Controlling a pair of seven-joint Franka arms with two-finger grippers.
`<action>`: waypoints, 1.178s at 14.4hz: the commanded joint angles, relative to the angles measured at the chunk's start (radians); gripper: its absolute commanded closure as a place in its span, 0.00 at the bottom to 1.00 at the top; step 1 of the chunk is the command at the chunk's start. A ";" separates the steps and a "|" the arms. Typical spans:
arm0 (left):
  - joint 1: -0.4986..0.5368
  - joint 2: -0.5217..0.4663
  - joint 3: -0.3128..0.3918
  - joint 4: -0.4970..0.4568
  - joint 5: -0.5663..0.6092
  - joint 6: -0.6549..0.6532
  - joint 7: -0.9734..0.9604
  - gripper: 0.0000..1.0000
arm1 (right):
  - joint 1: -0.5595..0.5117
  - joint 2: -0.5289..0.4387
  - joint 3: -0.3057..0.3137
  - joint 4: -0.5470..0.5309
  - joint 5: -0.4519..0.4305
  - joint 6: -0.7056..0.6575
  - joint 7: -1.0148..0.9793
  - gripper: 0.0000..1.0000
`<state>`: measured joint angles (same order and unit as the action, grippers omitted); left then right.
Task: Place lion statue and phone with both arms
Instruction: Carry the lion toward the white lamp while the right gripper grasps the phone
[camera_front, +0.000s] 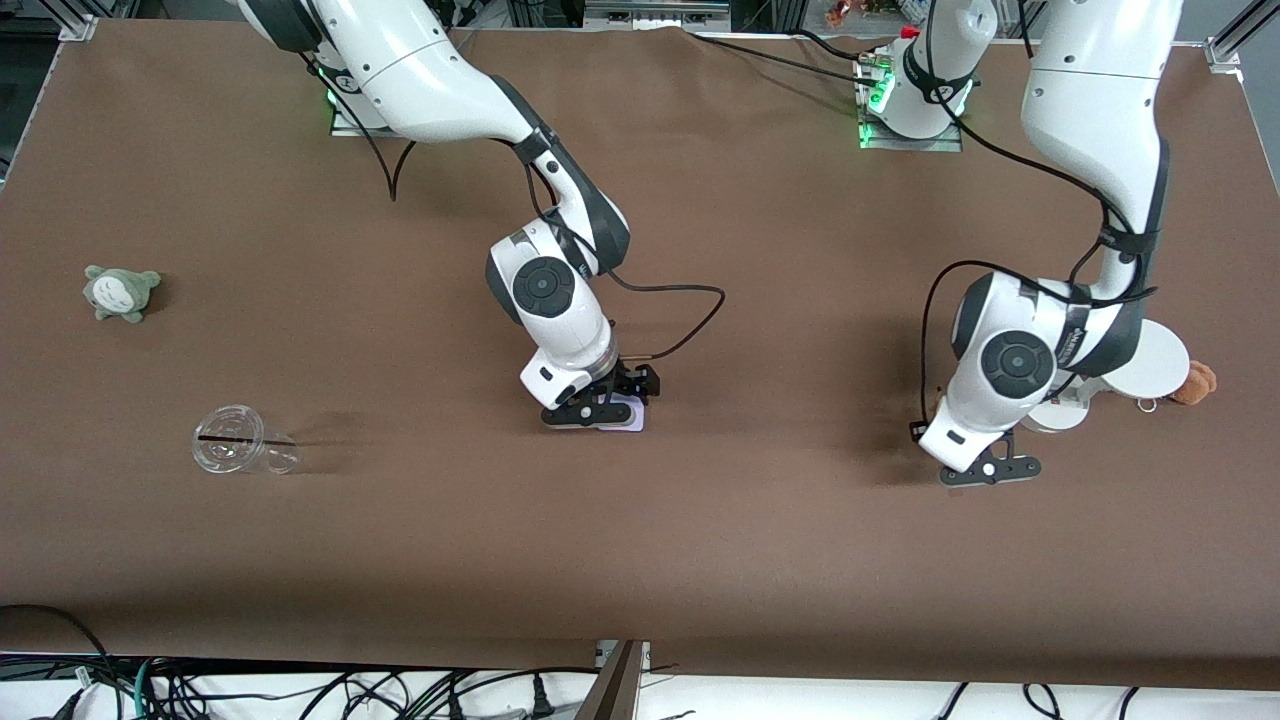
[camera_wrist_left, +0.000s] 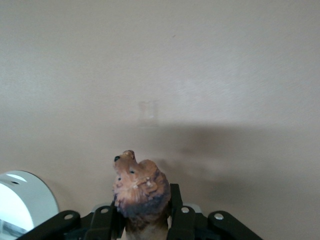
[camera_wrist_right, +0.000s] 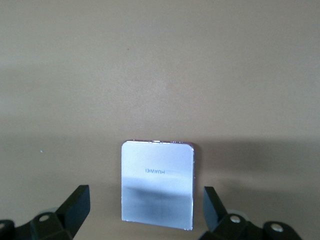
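The phone, a flat pale lavender slab, lies on the brown table near its middle; only a corner of it shows in the front view. My right gripper is low over the phone and open, with one finger on each side of it, apart from its edges. My left gripper is shut on the lion statue, whose orange-brown head with a dark mane sticks out between the fingers. It is low over the table beside the white stand. The gripper hides the lion in the front view.
A white round-based stand stands at the left arm's end, with a tan plush with a metal ring beside it. Far out on my right side of the table are a grey-green plush and a clear plastic cup on its side.
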<state>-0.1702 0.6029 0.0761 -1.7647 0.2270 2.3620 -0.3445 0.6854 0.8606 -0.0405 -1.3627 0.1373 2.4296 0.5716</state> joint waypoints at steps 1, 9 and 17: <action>0.038 -0.043 -0.016 -0.067 0.018 0.052 0.071 1.00 | 0.013 0.040 -0.005 0.030 0.002 0.032 0.005 0.00; 0.074 0.032 -0.016 -0.091 0.018 0.206 0.130 0.95 | 0.014 0.087 -0.009 0.030 -0.027 0.094 0.007 0.00; 0.077 0.037 -0.016 -0.064 0.015 0.200 0.151 0.21 | 0.022 0.112 -0.009 0.045 -0.042 0.105 0.005 0.00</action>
<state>-0.1098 0.6350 0.0735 -1.8499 0.2270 2.5611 -0.2118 0.6999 0.9415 -0.0420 -1.3566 0.1222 2.5282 0.5711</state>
